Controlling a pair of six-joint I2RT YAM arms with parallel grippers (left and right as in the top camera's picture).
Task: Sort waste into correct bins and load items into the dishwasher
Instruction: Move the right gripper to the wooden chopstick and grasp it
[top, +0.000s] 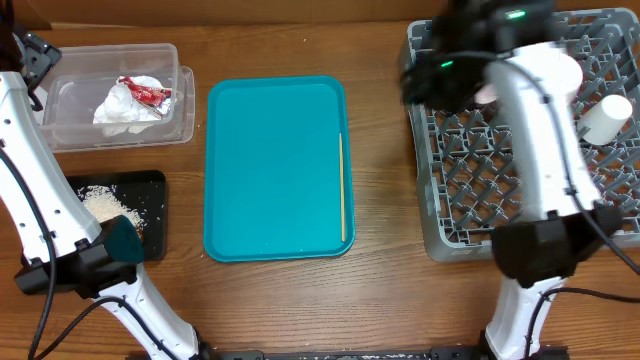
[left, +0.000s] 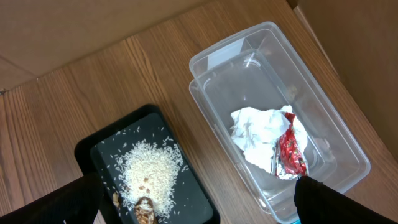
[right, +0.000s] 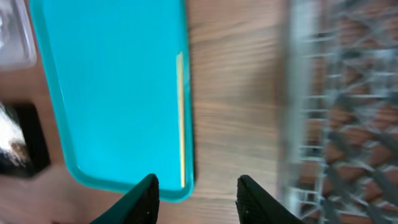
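Wooden surface (top: 380, 290) carried all items. Left jaws stood fully released and empty above the clear tub (left: 261, 68) and black tray (left: 99, 146). Right jaws stood parted, gripping nothing, over the bare strip between teal tray (right: 112, 93) and dish rack (top: 470, 190). The tub held a crumpled napkin (left: 255, 134) with a red wrapper (left: 291, 152) resting on it. The black tray held rice grains (left: 149, 171) and brown bits (left: 144, 211). The wooden stick (right: 180, 118) lay inside the teal tray, along the edge nearest the rack. A white cup (top: 605, 118) lay in the rack.

Table (top: 380, 150) bears tub (top: 70, 135), black tray (top: 152, 188), teal tray (top: 270, 170), rack (top: 470, 190).
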